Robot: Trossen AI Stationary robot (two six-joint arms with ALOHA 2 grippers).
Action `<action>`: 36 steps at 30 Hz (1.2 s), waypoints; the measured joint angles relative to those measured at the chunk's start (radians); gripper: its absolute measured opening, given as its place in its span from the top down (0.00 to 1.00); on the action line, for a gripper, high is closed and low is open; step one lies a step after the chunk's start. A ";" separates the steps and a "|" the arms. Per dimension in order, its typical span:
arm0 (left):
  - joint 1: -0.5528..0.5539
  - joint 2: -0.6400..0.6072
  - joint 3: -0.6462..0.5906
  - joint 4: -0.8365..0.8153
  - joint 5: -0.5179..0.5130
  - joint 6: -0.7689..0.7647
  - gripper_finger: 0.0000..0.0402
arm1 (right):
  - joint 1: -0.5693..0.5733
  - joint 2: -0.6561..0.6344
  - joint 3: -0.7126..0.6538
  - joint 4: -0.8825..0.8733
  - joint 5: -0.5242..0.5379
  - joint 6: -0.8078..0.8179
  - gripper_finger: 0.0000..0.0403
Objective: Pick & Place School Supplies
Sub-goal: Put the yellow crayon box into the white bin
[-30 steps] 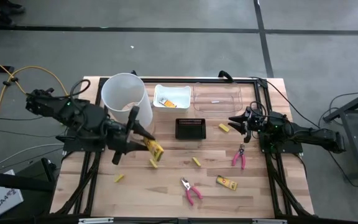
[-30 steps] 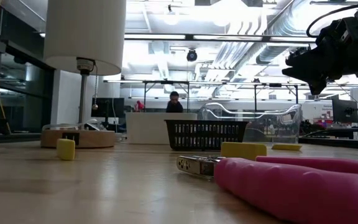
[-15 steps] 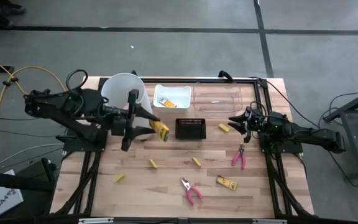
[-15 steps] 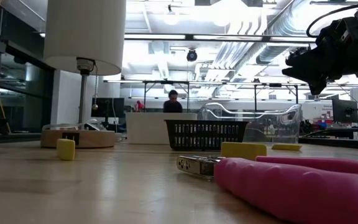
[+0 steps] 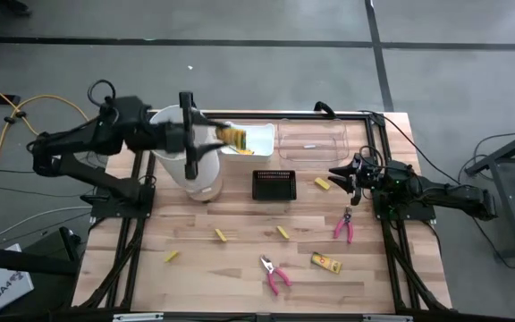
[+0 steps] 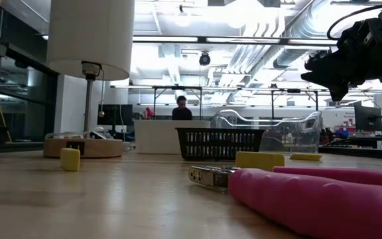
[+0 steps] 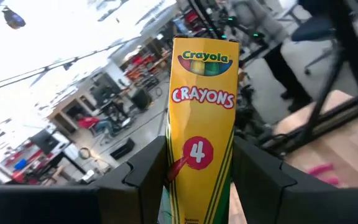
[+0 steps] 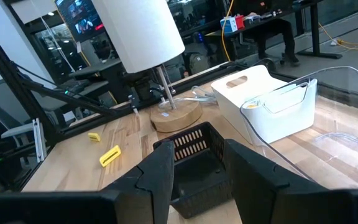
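My left gripper (image 5: pixel 216 137) is raised beside the tall white cylinder (image 5: pixel 186 156), shut on a yellow crayon packet (image 5: pixel 232 136) that hangs over the white bin (image 5: pixel 256 134). The left wrist view shows the packet (image 7: pixel 202 106) between my fingers. My right gripper (image 5: pixel 341 173) hovers open beyond the black tray (image 5: pixel 274 184), near a yellow block (image 5: pixel 322 184). Flat on the table lie a second packet (image 5: pixel 326 262), two pink-handled pliers (image 5: pixel 345 224) (image 5: pixel 275 274) and small yellow blocks (image 5: pixel 220 235) (image 5: pixel 282 232) (image 5: pixel 171 256). My left gripper pinches the crayon packet by its lower end (image 7: pixel 196 177) between the two fingers (image 7: pixel 148 174). The packet runs along the fingers and sticks out past their tips. The fingers reach in from the table's left, well above the table. The packet is lifted clear, over the white bin.
A clear plastic bin (image 5: pixel 312 141) stands right of the white bin, at the far edge. The white bin holds a yellow item (image 5: pixel 240 149). The cylinder stands on a round wooden base (image 6: pixel 83 147). Bare wood lies along the near edge. A person (image 6: pixel 181 108) shows in the room behind.
My left gripper has risen from high above the table's left middle and swung toward the far edge, turning as it went. It has carried the crayon packet up past the white cylinder to above the white bin, staying shut on it.
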 joint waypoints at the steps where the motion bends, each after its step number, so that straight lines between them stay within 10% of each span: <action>1: 0.033 0.000 0.000 0.006 0.023 -0.011 0.60 | 0.000 0.000 0.000 0.000 0.000 0.000 0.67; 20: 0.649 0.096 0.000 0.198 0.575 -0.158 0.60 | 0.000 0.000 0.000 0.000 0.000 0.000 0.67; 36: 0.879 0.216 0.000 0.307 0.795 -0.214 0.60 | 0.000 0.000 0.000 0.000 0.000 0.000 0.67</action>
